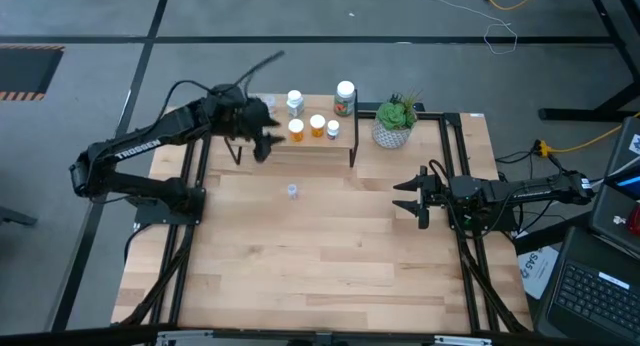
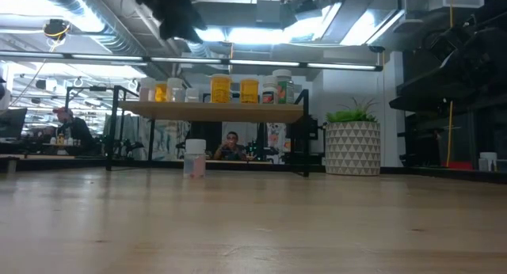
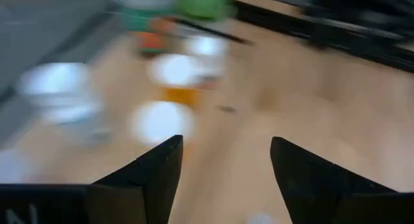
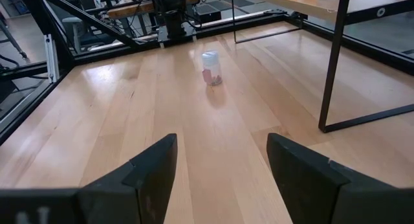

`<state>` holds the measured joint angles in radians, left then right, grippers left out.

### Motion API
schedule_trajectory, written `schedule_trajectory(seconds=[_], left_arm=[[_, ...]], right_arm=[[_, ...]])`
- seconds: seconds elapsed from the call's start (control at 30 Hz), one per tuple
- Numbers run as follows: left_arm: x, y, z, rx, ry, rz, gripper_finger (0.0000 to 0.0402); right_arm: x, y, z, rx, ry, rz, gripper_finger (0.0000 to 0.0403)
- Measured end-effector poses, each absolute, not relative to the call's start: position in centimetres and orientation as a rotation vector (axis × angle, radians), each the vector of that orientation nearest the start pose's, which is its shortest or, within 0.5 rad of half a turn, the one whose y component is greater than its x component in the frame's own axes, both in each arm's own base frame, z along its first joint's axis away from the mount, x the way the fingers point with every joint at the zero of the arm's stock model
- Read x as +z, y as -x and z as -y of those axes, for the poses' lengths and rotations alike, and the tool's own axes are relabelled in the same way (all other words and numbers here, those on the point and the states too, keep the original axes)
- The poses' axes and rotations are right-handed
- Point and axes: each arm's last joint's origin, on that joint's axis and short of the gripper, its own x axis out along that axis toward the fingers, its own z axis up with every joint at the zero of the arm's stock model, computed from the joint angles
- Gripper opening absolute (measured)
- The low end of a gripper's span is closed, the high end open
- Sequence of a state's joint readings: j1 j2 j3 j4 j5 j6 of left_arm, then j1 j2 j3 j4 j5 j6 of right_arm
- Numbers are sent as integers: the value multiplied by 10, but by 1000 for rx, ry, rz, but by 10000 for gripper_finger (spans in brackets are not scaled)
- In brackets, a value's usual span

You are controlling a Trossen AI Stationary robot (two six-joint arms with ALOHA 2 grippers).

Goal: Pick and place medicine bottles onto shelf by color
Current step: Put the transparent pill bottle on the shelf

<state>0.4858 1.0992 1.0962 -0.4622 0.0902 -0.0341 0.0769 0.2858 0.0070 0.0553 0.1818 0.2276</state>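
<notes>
The shelf [image 1: 300,146] stands at the far side of the table, its plank [image 2: 210,110] on thin black legs. Several medicine bottles stand upright on it: orange ones [image 1: 297,130] [image 2: 220,88], pale-capped clear ones [image 1: 295,101], and a larger dark one [image 1: 345,98]. One clear bottle [image 1: 292,191] [image 2: 194,157] [image 4: 211,67] stands alone on the table in front of the shelf. My left gripper [image 1: 263,138] [image 3: 226,143] hovers open over the shelf's left end, holding nothing; its wrist view is blurred. My right gripper [image 1: 408,196] [image 4: 220,140] waits open at the table's right, low and pointing left.
A potted green plant [image 1: 393,122] [image 2: 352,143] stands right of the shelf. A black shelf leg [image 4: 335,62] rises ahead of my right gripper. Black rails [image 1: 455,166] run along the table's sides. Bare wood lies in the near half of the table [image 1: 320,266].
</notes>
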Motion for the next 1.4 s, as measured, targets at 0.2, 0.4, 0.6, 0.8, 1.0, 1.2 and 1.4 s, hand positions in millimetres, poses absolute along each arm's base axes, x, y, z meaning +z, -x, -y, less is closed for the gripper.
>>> schedule_trajectory(seconds=[0.2, 0.4, 0.6, 0.8, 1.0, 1.2, 1.4], left_arm=[[343, -213, -69, 112, 206, -585, 225], [317, -206, -34, 92, 245, -855, 224], [282, -212, -11, 206, 262, -876, 224], [252, -220, 4, 229, 212, -761, 230], [222, -219, 3, 255, 149, -694, 254], [204, -220, 2, 294, 140, -618, 286], [184, -232, 2, 304, 133, -633, 290]], right_arm=[[147, -113, -3, -129, -198, -209, 241], [147, -113, -3, -129, -198, -209, 241], [147, -113, -3, -129, -197, -209, 241], [147, -113, -3, -129, -197, -209, 241], [147, -113, -3, -129, -198, -208, 241], [147, -113, -3, -129, -198, -209, 241], [147, -113, -3, -129, -197, -209, 241]])
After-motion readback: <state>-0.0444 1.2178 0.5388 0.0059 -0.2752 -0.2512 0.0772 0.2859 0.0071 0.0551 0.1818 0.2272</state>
